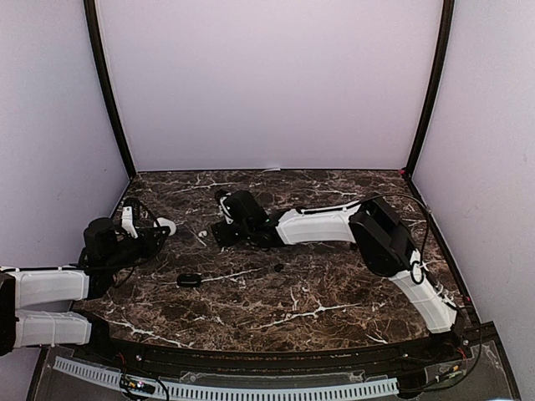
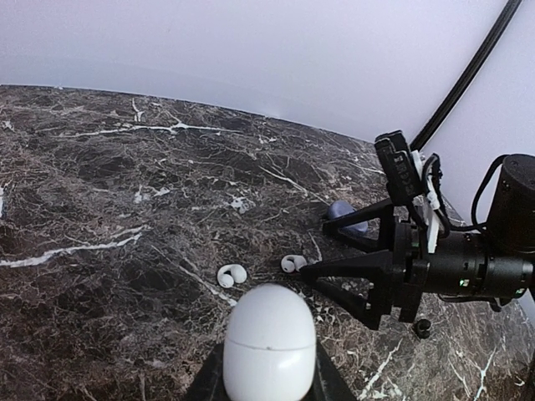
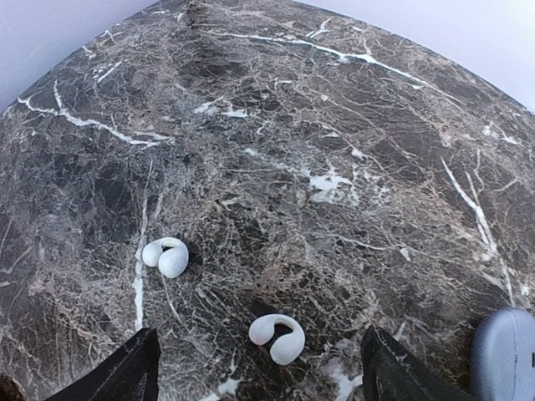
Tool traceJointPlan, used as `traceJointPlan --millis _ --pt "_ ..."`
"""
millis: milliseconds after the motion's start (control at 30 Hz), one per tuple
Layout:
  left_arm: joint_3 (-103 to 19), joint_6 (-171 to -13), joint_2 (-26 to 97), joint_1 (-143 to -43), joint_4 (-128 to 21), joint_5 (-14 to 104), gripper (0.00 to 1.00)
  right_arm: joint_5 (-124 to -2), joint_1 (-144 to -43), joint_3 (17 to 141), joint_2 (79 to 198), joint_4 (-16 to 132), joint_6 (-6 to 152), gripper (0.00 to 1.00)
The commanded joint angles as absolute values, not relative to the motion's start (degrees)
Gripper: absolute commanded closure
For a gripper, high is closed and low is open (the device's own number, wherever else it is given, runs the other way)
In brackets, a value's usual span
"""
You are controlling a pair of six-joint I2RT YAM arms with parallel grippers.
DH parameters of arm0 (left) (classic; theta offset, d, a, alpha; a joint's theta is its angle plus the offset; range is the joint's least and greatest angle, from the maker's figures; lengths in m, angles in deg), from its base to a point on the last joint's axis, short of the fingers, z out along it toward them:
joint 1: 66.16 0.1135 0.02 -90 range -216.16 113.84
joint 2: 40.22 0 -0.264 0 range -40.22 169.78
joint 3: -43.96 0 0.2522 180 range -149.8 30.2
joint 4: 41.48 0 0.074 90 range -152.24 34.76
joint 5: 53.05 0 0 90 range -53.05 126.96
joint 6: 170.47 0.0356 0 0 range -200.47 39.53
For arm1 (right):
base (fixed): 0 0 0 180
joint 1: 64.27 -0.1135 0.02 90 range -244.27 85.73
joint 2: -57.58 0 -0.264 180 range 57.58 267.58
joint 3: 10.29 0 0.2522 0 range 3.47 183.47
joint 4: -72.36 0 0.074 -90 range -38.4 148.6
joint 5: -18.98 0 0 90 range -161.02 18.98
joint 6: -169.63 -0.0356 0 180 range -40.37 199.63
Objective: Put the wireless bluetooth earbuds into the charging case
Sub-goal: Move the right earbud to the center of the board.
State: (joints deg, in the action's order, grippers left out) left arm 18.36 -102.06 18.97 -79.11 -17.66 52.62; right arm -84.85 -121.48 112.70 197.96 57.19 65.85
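My left gripper [image 1: 159,230] is shut on a closed white pebble-shaped charging case [image 2: 269,338], seen in the top view [image 1: 166,225] at the left. Two white earbuds lie on the marble between the arms: one [image 2: 231,274] just beyond the case, the other [image 2: 292,264] beside my right gripper's lower finger. My right gripper [image 1: 219,227] is open and low over them. In the right wrist view one bud [image 3: 277,337] lies between the fingers [image 3: 127,374] and the other [image 3: 166,256] lies further out to the left. A small black earbud [image 1: 278,267] lies mid-table.
A purple case [image 2: 345,215] lies just beyond the right gripper and shows at the right wrist view's lower right [image 3: 506,355]. A black case [image 1: 190,279] lies on the marble table [image 1: 334,292] near the left arm. White walls enclose three sides.
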Motion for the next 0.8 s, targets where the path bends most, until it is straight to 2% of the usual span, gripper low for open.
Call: traceJointPlan --millis 0,233,367,433,600,733,767 --pt "18.3 -100.9 18.8 -78.8 -16.5 53.6 0.78 -83.8 -121.1 117.2 202.5 57.2 65.2 0.18" --pt "18.4 -100.8 18.4 -78.8 -16.6 53.7 0.78 -85.9 -121.1 122.9 207.0 55.5 63.8 0.21" --pt "18.5 -100.8 18.3 -78.8 -16.6 53.6 0.78 -89.0 -121.1 124.2 208.3 53.2 62.7 0.28" --pt "18.5 -100.7 18.3 -78.8 -16.6 53.6 0.78 -89.4 -121.1 123.7 208.3 52.7 62.5 0.34" --pt "18.3 -100.8 18.3 -78.8 -16.7 53.8 0.78 -89.1 -121.1 119.3 206.2 54.3 62.4 0.62" --pt "18.3 -100.7 18.3 -78.8 -16.8 53.8 0.78 -89.1 -121.1 116.8 204.4 55.3 62.8 0.76" --pt "18.3 -100.7 18.2 -78.8 -16.8 53.9 0.78 -89.1 -121.1 116.4 204.0 55.2 62.8 0.76"
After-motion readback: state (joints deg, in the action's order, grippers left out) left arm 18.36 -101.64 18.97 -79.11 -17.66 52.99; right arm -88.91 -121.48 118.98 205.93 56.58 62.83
